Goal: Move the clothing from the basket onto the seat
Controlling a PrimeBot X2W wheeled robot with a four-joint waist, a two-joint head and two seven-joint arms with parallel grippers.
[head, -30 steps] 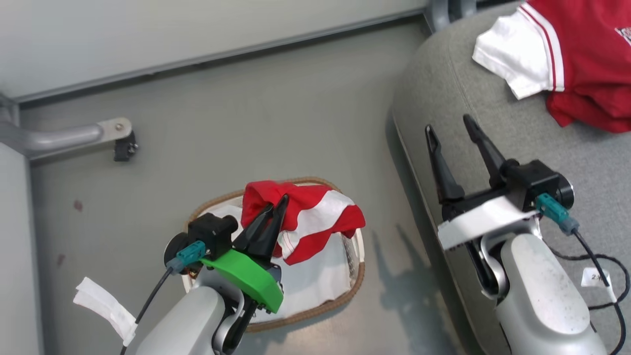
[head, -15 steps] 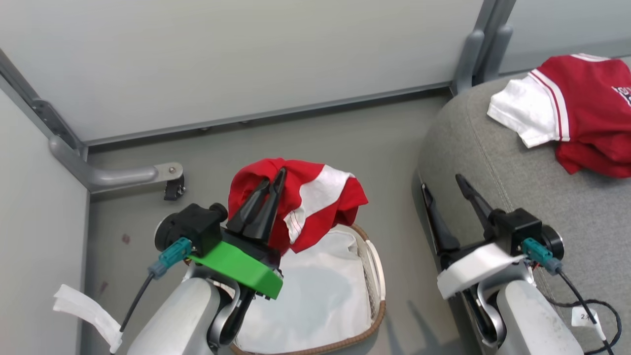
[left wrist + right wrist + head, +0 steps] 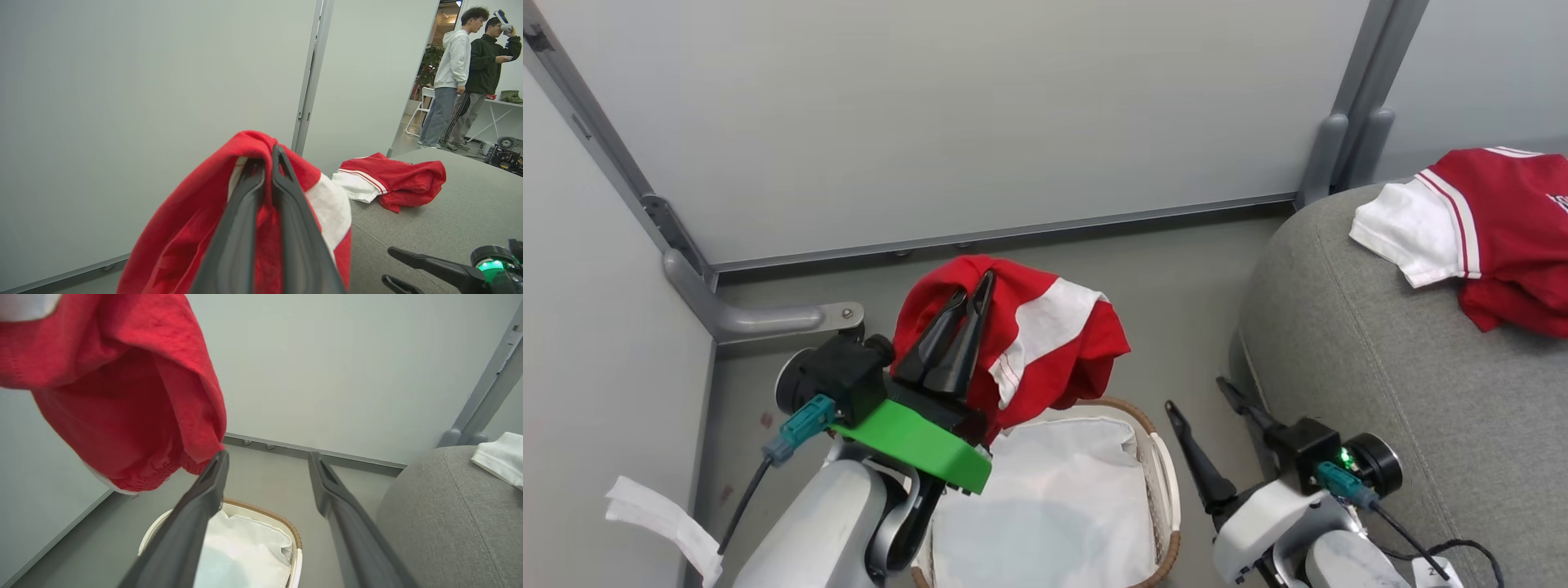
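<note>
1. Two red-and-white jerseys, one basket, one seat, two grippers. The first jersey (image 3: 1054,343) hangs pinched in the left gripper (image 3: 977,284). The second jersey (image 3: 1515,237) lies crumpled on the grey seat (image 3: 1380,351).
2. The oval basket (image 3: 1170,482) stands on the floor beside the seat, and its white liner (image 3: 1045,506) lies inside. The first jersey hangs clear above the basket's far rim.
3. The left arm is raised, its fingers pressed together on the fabric and pointing up and away. The right gripper (image 3: 1196,394) sits low between basket and seat, jaws spread wide, holding nothing.
</note>
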